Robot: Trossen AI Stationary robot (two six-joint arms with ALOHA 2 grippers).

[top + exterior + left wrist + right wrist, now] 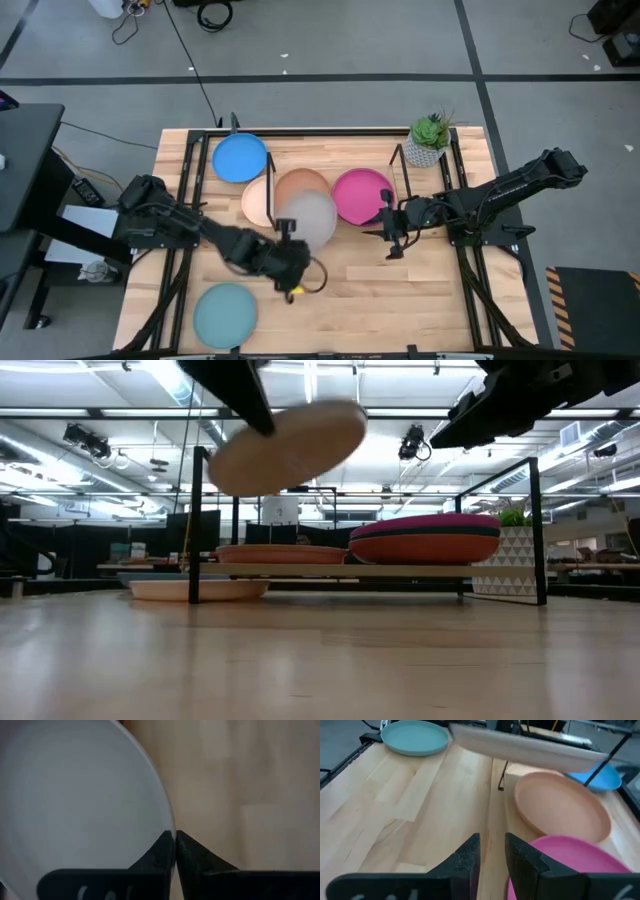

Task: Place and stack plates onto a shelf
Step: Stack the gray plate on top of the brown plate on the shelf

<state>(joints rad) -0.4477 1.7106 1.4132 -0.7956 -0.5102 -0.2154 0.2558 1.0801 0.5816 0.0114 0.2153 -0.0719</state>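
My left gripper (289,236) is shut on the grey plate (312,218), held in the air just before the shelf (400,570). A salmon plate (280,553) lies on the shelf's left half. A magenta plate (425,522) tops a dark teal and an orange one on its right half. A cream plate (195,588) lies on the table under the shelf's left end, a bright blue plate (240,158) at the far left, and a light teal plate (225,313) at the near left. My right gripper (390,238) is open and empty, near the magenta plate. My left gripper pinches the grey plate's rim (169,826) between its two fingers, at the plate's near-left edge. The fingers come from the table's near-left side. The plate (290,445) is lifted clear above the shelf's height and tilted, its right side higher.
A potted plant (428,140) in a patterned white pot stands at the shelf's far right end. Thin black wire frames (195,525) rise at both shelf ends. Black rails run along the table's left and right sides. Bare wood lies in front of the shelf.
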